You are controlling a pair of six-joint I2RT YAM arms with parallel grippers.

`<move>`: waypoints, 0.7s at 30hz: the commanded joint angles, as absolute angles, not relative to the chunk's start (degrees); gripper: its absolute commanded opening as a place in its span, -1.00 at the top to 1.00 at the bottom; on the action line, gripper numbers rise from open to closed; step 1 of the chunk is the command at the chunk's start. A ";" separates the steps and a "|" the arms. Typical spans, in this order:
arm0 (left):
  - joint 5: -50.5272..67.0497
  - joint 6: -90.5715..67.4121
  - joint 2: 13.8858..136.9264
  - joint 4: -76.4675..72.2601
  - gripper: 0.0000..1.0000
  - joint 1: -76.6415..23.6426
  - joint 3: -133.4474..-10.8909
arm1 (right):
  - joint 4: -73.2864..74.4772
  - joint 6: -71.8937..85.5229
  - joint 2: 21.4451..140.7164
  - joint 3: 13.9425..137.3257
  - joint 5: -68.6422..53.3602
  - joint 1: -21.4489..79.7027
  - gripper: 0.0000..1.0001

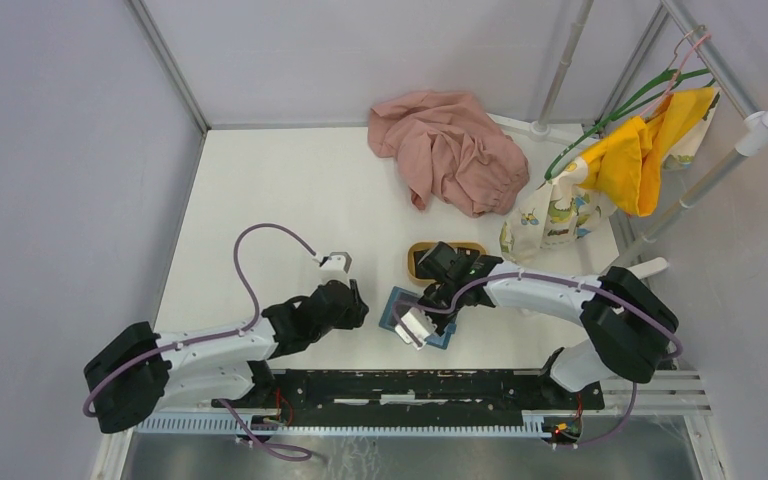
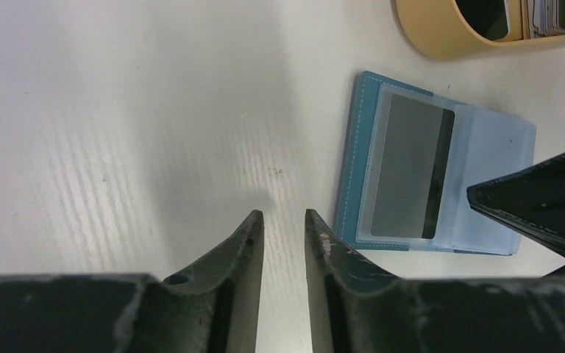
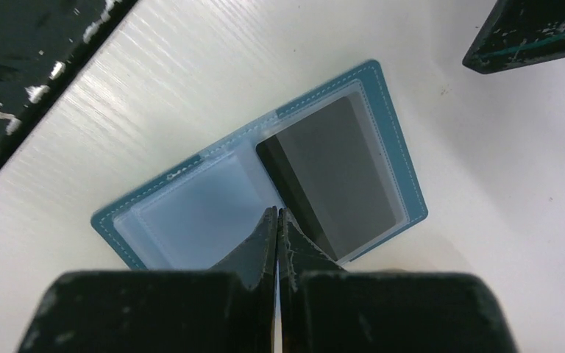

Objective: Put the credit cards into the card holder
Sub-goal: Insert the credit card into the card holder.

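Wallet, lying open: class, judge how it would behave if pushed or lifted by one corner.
The wallet lies thin and flat on the smooth table, so it would probably slide rather than tip. Its centre fold suggests it may flop or close if lifted by one corner. The card tucked inside likely stiffens that half.

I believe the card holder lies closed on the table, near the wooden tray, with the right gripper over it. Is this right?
Not closed: the right wrist view shows the card holder lying open, a black card in one pocket. The rest holds: wooden tray near, right gripper over it.
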State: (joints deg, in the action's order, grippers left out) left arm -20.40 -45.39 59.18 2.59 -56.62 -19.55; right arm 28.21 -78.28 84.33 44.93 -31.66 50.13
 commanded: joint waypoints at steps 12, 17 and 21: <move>-10.52 -44.21 74.73 -8.19 0.52 -56.16 -22.98 | 22.26 -76.75 88.46 45.00 -15.16 55.89 1.00; -7.42 -44.36 75.54 -10.19 0.53 -56.29 -22.06 | 17.56 -72.38 88.07 44.25 -14.68 56.18 1.00; -5.96 -45.58 76.15 -12.54 0.54 -57.02 -20.59 | 14.13 -69.76 87.82 43.00 -14.52 56.15 1.00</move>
State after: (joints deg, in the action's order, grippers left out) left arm -9.91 -45.34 74.72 -9.76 -56.23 -22.26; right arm 20.43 -73.54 88.03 44.12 -15.51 55.86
